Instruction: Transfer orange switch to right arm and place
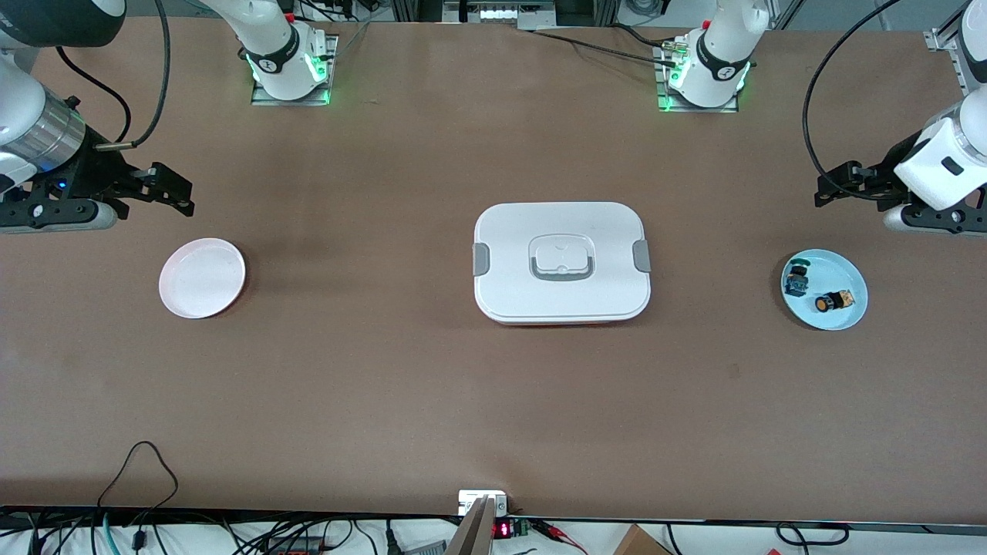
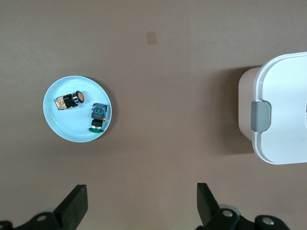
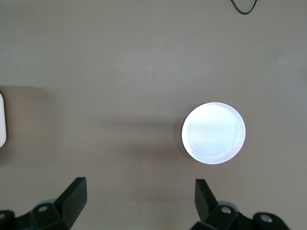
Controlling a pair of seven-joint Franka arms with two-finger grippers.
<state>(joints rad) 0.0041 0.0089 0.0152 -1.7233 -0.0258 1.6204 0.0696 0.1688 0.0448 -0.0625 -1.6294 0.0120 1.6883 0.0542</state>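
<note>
Here we are over the brown bench (image 1: 401,385), both arms up in the air and waiting. The left claw (image 1: 829,189) hangs at the right edge of the frame, above bare bench just up from the pale blue plate (image 1: 844,266), its fingers (image 2: 74,203) spread wide apart with nothing between them. The right claw (image 1: 173,189) sits at the left edge of the frame, over bare bench just above the white plate (image 1: 202,277), fingers (image 3: 72,196) likewise wide apart and holding nothing.

The orange switch (image 1: 833,301) lies on its side on the pale blue plate, in the lower right part of it, orange cap showing. Sharing that plate, toward its upper left rim, is a black switch with blue and green parts (image 1: 797,280), close to the orange one but apart from it.

Centre of the frame: a white lidded box (image 1: 562,262), grey clasps at both ends, lid on
</note>
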